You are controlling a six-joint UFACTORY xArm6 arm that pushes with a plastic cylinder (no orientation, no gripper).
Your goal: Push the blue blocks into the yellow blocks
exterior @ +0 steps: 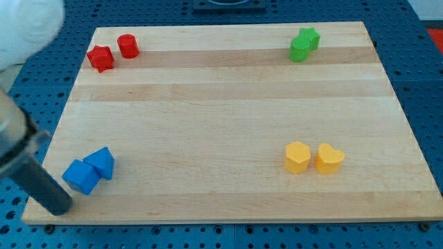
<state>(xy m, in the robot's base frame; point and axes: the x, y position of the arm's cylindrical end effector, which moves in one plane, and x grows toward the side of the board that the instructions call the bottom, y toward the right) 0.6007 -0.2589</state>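
Pushing the blue pair across the pale wooden board (228,111) is the step we have in hand, and we judge it barely begun: the blue blocks sit near the board's bottom-left corner, the yellow ones well apart toward the bottom right. Our arm carries no jaws, so nothing can clench or release; it ends in a dark rod, and my tip (62,209) rests at the board's bottom-left edge, just left of and below the blue blocks, very near the closer one, though we cannot tell whether it touches.

To do this well, we should drive rightward along the board's lower band, keeping the tip behind the middle of the pair so neither block slips off to a side. The two touch, so one steady push may carry both; a push off centre could split them.

The blue cube-like block (82,176) lies lower left, turned corner-on, and the blue wedge-like block (102,162) sits against its upper right. The yellow hexagon-like block (297,157) and yellow heart-shaped block (329,158) stand just beside each other, the hexagon nearer the blue pair.
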